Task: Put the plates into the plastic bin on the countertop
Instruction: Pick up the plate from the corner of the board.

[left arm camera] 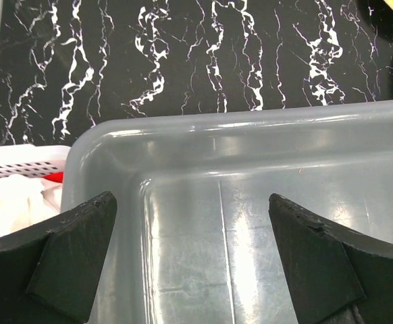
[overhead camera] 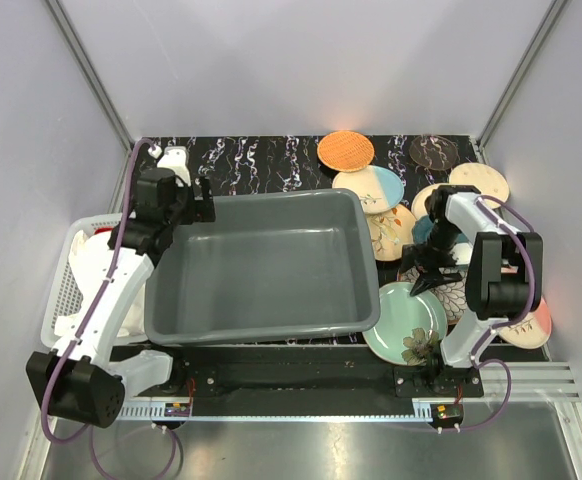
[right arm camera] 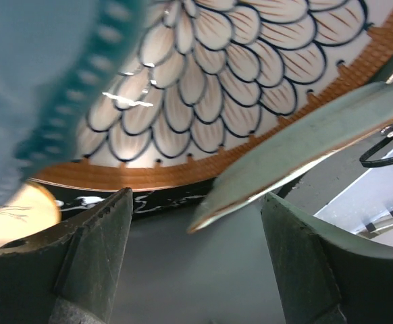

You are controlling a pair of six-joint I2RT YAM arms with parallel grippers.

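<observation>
The grey plastic bin (overhead camera: 261,270) stands mid-countertop (overhead camera: 261,160) with nothing in it. Plates crowd its right side: orange woven (overhead camera: 346,150), cream-and-blue (overhead camera: 369,187), dark patterned (overhead camera: 433,152), peach with sprigs (overhead camera: 391,228), green floral (overhead camera: 404,322). My right gripper (overhead camera: 427,274) is low among them. In its wrist view the right gripper (right arm camera: 196,196) is open, with the green plate's rim (right arm camera: 304,145) reaching between the fingers, beside the right one and not pinched. A petal-patterned plate (right arm camera: 210,81) lies beyond. My left gripper (left arm camera: 191,197) hangs open over the bin's back left corner (left arm camera: 250,131), holding nothing.
A white mesh basket (overhead camera: 66,285) with cloth sits left of the bin, under the left arm, and its rim (left arm camera: 21,158) shows in the left wrist view. Grey walls close in on both sides. A cream-and-pink plate (overhead camera: 533,327) lies by the right arm's base.
</observation>
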